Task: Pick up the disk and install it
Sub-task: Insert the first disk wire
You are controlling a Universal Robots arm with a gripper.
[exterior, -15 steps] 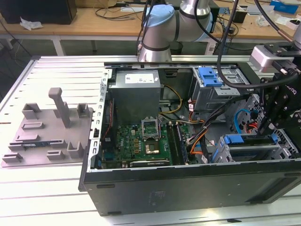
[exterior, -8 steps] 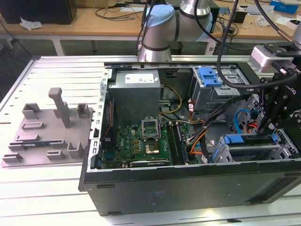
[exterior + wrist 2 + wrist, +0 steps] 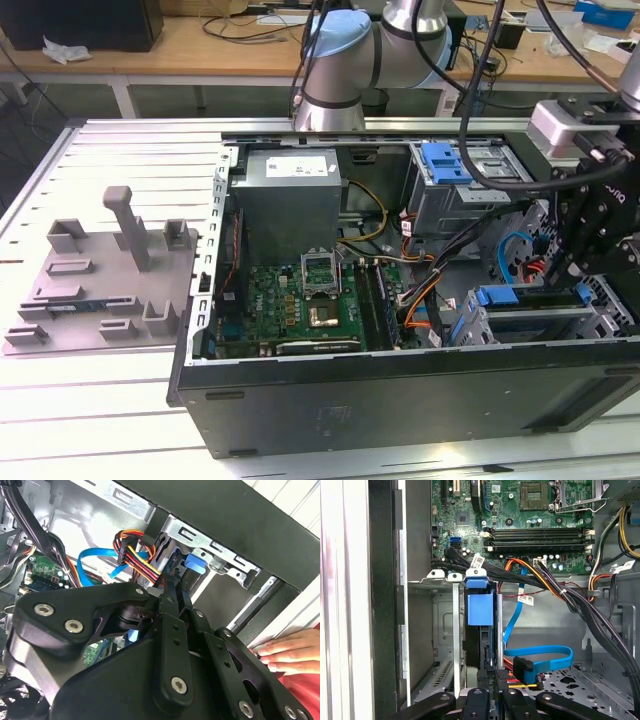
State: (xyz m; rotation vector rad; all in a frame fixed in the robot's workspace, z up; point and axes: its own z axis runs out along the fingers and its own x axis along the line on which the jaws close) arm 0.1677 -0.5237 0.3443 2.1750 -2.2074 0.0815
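Now | step: seating the disk [image 3: 480,609] in lower cage [image 3: 454,645] | my claw [image 3: 489,696] pinching its edge | next: straight, even push needed.

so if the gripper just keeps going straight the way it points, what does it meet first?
Probably the disk: in the first wrist view its blue-fronted edge stands in the drive cage directly ahead of the gripper. Depth between them is unclear. The blue cable lies off to one side.

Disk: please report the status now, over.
End effector at the drive cage. Disk edge-on between the cage rails. Blue cable lies beside the cage; a hand near the case.
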